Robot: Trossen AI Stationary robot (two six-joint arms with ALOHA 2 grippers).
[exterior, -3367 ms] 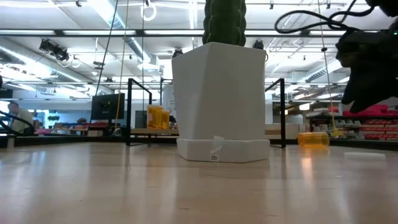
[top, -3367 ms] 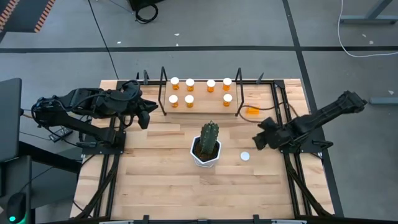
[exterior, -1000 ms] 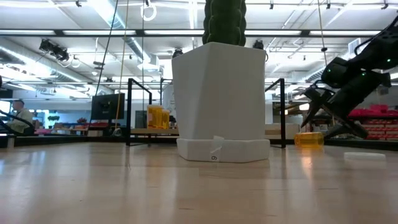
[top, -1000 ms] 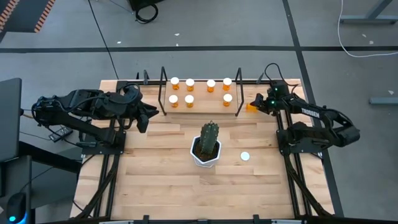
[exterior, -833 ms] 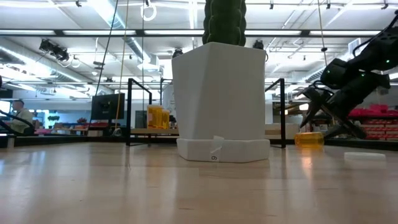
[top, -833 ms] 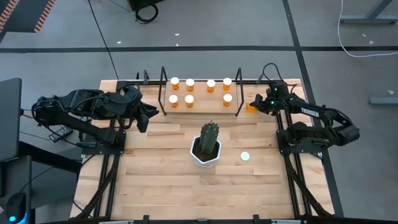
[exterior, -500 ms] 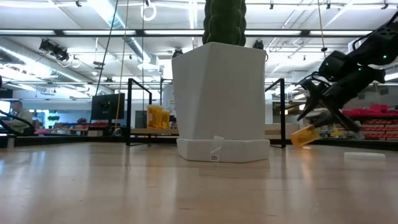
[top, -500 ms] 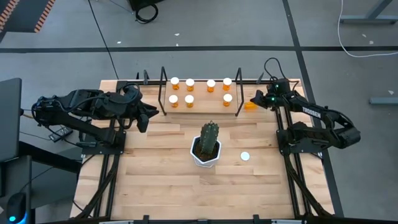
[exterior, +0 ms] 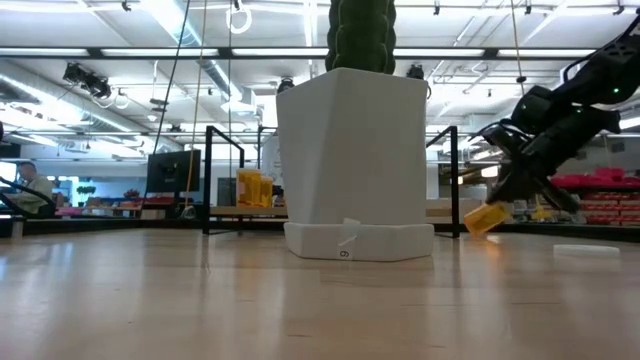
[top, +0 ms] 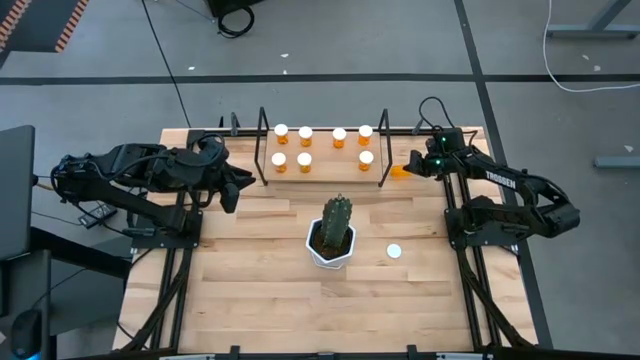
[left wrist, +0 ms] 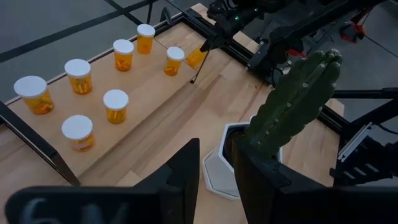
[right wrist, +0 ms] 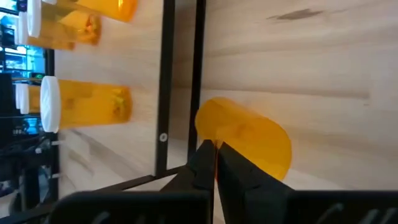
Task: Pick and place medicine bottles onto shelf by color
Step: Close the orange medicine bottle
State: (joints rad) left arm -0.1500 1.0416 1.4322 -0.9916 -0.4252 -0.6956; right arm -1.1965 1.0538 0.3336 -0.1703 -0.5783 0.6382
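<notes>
The floor (top: 330, 40) around the table is grey and smooth. A dark line runs across it on the far side. A black cable (top: 238, 18) lies coiled on the floor, far from the table. A white cord (top: 590, 40) curls at the far right. The room behind is big, with long lights (exterior: 120, 75) on the ceiling. A person (exterior: 25, 185) sits far off at the left.

Cactus (exterior: 362, 35) top cut off in low view; pot hiding shelf (exterior: 240, 210) middle.
</notes>
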